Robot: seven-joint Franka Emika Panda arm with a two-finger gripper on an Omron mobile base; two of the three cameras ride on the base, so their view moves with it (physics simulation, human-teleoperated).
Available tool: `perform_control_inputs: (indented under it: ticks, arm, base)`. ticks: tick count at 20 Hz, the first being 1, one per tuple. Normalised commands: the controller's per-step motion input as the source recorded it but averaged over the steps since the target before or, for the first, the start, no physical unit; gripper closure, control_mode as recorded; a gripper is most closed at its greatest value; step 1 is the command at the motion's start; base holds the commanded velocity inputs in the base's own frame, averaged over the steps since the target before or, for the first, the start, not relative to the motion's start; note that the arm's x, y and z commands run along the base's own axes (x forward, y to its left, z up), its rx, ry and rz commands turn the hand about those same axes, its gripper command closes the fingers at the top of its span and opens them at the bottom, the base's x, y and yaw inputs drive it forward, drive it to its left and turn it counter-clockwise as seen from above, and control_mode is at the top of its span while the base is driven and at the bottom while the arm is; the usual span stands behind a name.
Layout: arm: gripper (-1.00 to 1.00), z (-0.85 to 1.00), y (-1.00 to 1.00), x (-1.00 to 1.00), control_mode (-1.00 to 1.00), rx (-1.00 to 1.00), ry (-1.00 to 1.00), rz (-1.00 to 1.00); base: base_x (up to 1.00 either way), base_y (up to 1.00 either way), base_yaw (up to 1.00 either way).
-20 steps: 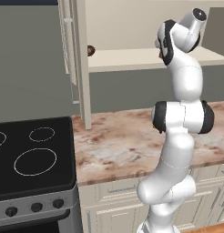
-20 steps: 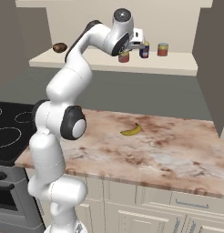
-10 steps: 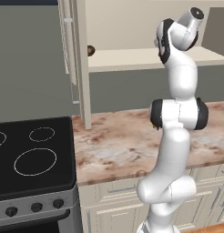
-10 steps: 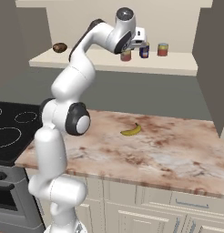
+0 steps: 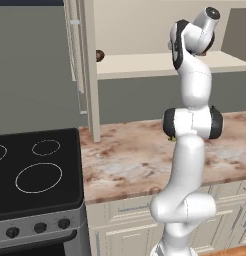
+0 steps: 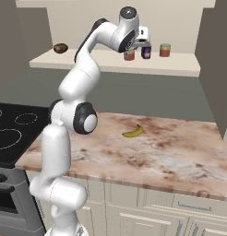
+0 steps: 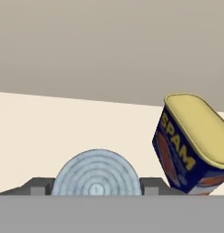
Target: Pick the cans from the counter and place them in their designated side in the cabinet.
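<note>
My gripper (image 6: 134, 47) reaches onto the cabinet shelf (image 6: 110, 64) and is shut on the short red-orange can (image 6: 129, 55). In the hand view the can's pale blue ringed top (image 7: 96, 175) sits between the two fingertips (image 7: 40, 186), which touch its sides. Whether the can rests on the shelf or hangs just above it, I cannot tell. The dark blue can (image 6: 146, 50) with its yellow label stands right beside it on the shelf, and in the hand view this blue can (image 7: 191, 150) is close on the right. The marble counter (image 6: 180, 152) lies below.
A red can with a yellowish label (image 6: 165, 50) stands further right on the shelf. A brown round thing (image 6: 60, 48) sits at the shelf's left end. A banana (image 6: 133, 132) lies on the counter. The open cabinet door (image 5: 75, 50) and black stove (image 5: 35, 170) are at left.
The arm has straightened a little, and the gripper with the red-orange can has shifted slightly right, closer to the dark blue can.
</note>
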Motion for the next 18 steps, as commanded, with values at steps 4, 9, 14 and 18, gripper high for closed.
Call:
perform_control_inputs:
  ticks: [4,9,14,18]
  arm:
    - [1.0,-0.07,0.0,0.29,-1.0,0.0,0.03,0.01]
    - [1.0,-0.06,0.0,0.23,-1.0,0.0,0.03,0.01]
    - [1.0,-0.13,-0.04,0.13,-1.0,0.0,0.03,0.0]
    - [1.0,-0.18,-0.07,0.08,-1.0,0.0,0.04,0.0]
  base:
    - [0.0,0.0,0.0]
    - [0.0,0.0,0.0]
    - [0.0,0.0,0.0]
    - [0.0,0.0,0.0]
